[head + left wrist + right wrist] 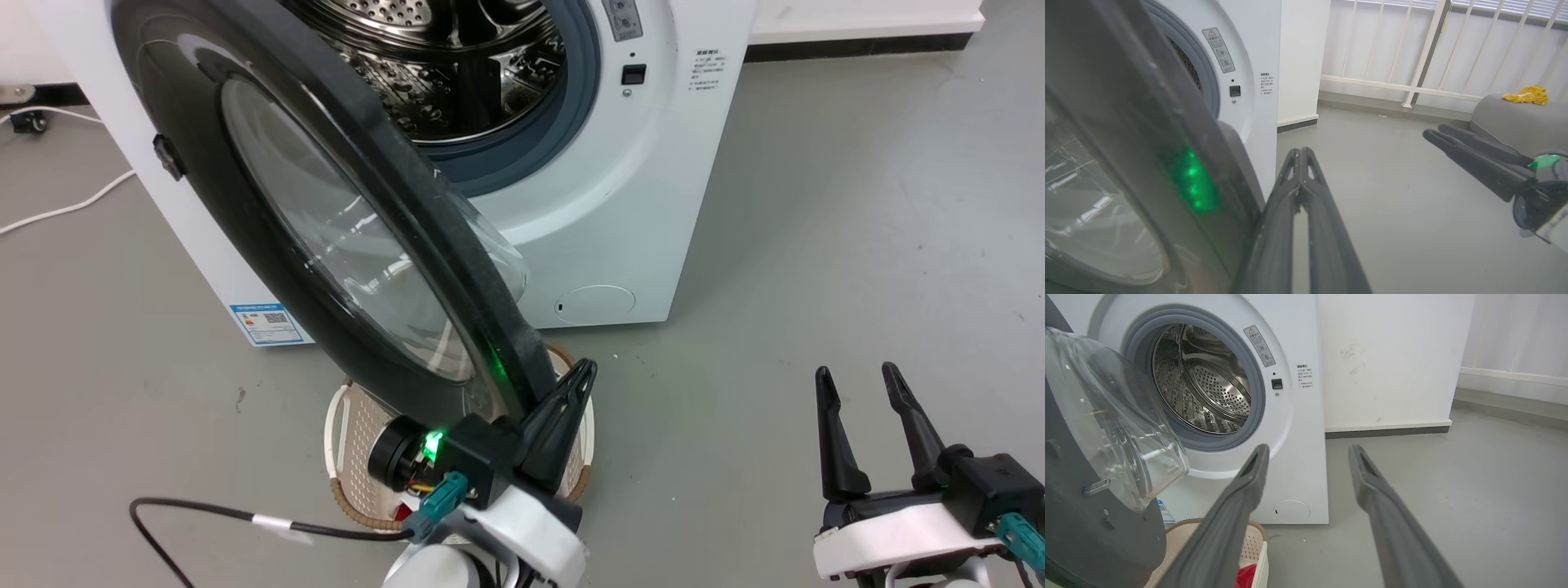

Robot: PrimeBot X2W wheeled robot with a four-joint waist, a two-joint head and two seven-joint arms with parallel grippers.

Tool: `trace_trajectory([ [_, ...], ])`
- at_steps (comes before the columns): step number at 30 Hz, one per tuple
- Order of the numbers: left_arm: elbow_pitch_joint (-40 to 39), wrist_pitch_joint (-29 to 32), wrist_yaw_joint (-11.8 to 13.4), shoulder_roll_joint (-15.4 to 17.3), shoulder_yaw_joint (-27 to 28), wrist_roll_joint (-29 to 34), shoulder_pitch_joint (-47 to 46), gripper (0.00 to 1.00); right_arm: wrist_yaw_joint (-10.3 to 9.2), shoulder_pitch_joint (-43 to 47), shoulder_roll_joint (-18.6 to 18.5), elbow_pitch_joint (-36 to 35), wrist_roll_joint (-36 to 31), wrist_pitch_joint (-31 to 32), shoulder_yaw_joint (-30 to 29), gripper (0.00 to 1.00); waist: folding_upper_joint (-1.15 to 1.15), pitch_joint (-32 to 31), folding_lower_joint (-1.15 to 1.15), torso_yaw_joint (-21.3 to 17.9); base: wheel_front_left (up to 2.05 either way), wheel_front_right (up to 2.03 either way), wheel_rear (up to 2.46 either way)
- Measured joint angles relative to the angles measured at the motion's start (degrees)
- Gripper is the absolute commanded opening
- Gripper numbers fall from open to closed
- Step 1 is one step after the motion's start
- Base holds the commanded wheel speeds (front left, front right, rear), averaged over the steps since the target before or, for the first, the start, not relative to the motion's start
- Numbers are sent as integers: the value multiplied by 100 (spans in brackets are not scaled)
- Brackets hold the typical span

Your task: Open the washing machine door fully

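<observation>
The washing machine door [335, 237] is a glossy black round door with a clear bulging glass bowl [1114, 416]. It stands swung out about halfway from the white machine [620, 204], leaving the steel drum [1204, 384] exposed. My left gripper [586, 371] is shut with nothing between its fingers. It lies right beside the door's free edge on the inner side, and I cannot tell whether it touches. The left wrist view has the door [1147, 143] just left of the shut left gripper [1300, 152]. My right gripper [857, 374] hovers open over the floor to the right, apart from the door [1086, 522].
A beige woven basket [343, 425] holding something red [1247, 575] sits on the floor under the door's free edge. A black cable [204, 510] trails from my left wrist. A white cord [65, 208] lies at far left. Grey floor stretches to the right.
</observation>
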Motion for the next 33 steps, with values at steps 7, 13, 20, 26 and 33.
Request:
trace_trajectory([
  [7, 283, -79, -63, -200, -66, 0, -404, 0, 0, -27, 0, 10, 37, 0, -2, 100, 0, 96, 0, -97, 0, 0, 0],
  [13, 605, -93, -10, -285, -71, -21, -547, 0, 0, -32, 0, 41, 63, 0, -3, 100, 0, 139, 0, -139, 0, 0, 0],
  [20, 764, -103, 176, -350, -36, -57, -542, 0, 0, -34, 0, 91, 126, 0, -4, 100, 0, 125, 0, -108, 0, 0, 0],
  [26, 482, -94, 411, -213, 34, -81, -201, 0, 0, -30, 0, 105, 147, 0, -22, 100, 0, 66, 0, -59, 0, 0, 0],
  [33, -91, 1, 676, 71, 82, -54, 292, 0, 0, -8, 0, 127, 155, 0, -34, 100, 0, -1, 0, 80, 0, 0, 0],
])
